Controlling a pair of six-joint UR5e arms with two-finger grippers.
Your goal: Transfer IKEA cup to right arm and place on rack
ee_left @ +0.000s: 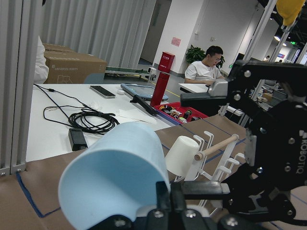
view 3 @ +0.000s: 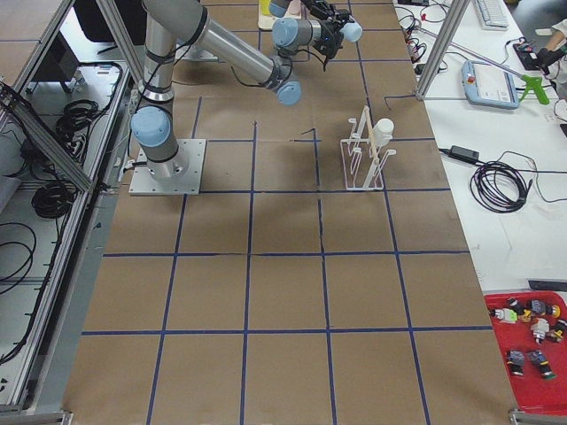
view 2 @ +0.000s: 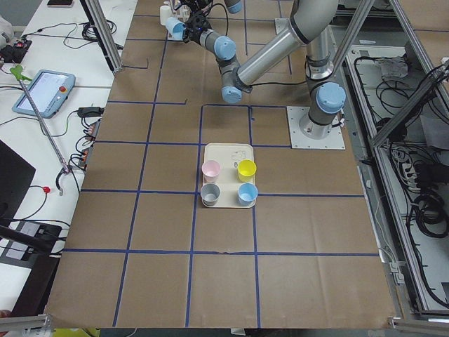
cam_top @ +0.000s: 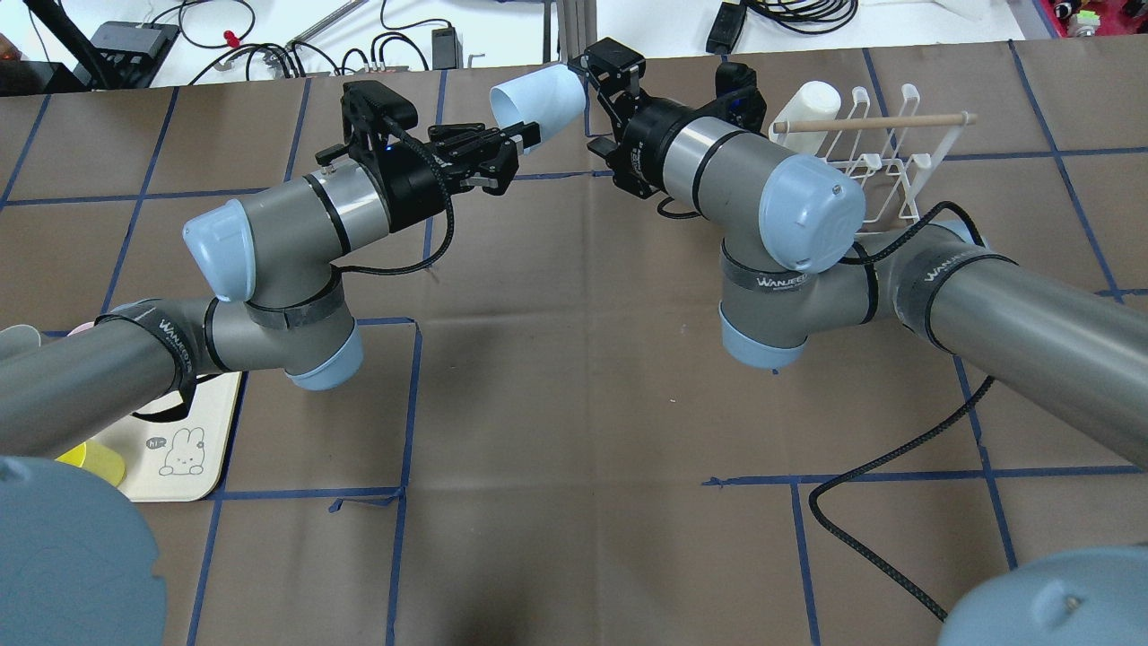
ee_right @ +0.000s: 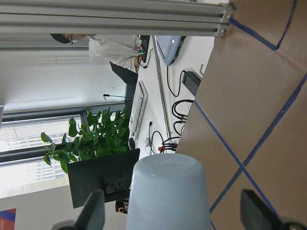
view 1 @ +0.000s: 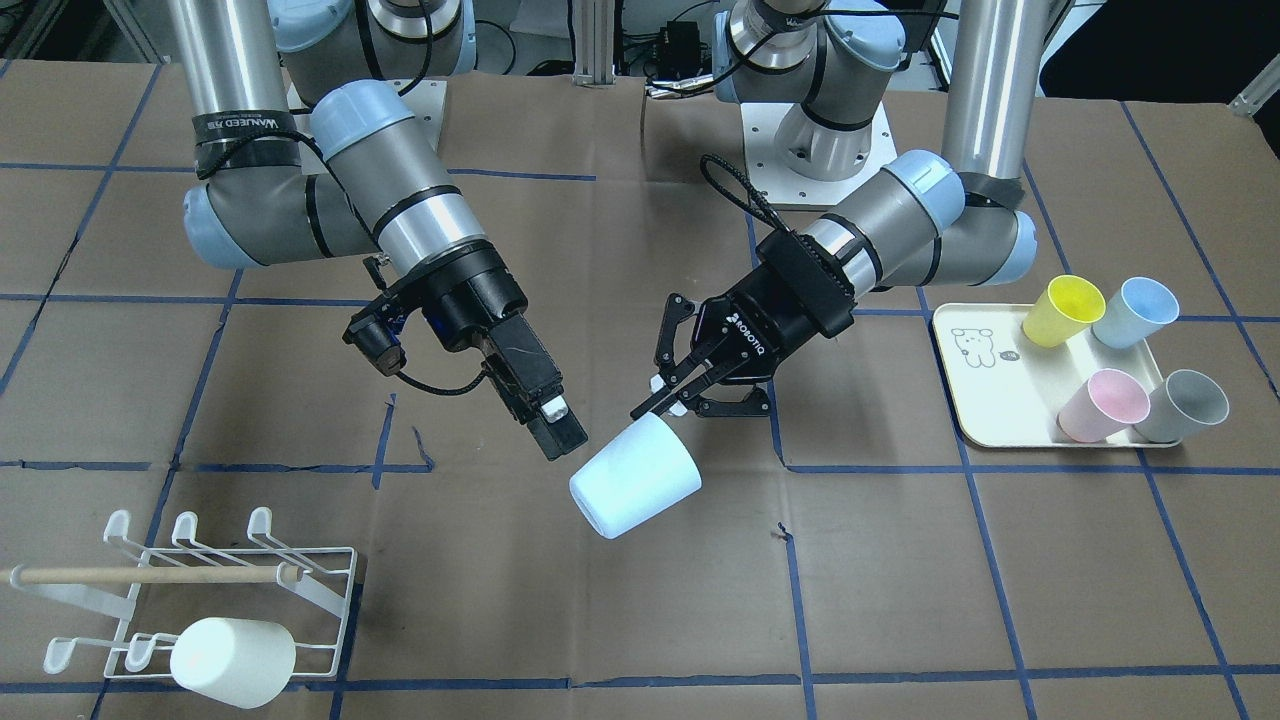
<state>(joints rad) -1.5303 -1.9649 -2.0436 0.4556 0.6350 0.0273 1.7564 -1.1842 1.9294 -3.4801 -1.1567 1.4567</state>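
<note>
The pale blue IKEA cup (view 1: 636,477) hangs tilted above the table's middle. My left gripper (view 1: 662,402) is shut on its rim; it also shows in the overhead view (cam_top: 527,137). My right gripper (view 1: 562,438) is open beside the cup's base. In the right wrist view the cup's base (ee_right: 168,191) sits between the spread fingers (ee_right: 94,212), which stand apart from it. The white wire rack (view 1: 320,575) with a wooden dowel stands on my right side of the table and also shows in the overhead view (cam_top: 897,166).
A white cup (view 1: 232,662) hangs on the rack's front prongs. A cream tray (view 1: 985,395) on my left side holds yellow (view 1: 1062,310), blue (view 1: 1135,312), pink (view 1: 1103,404) and grey (view 1: 1182,405) cups. A black cable (cam_top: 883,467) hangs from the right arm.
</note>
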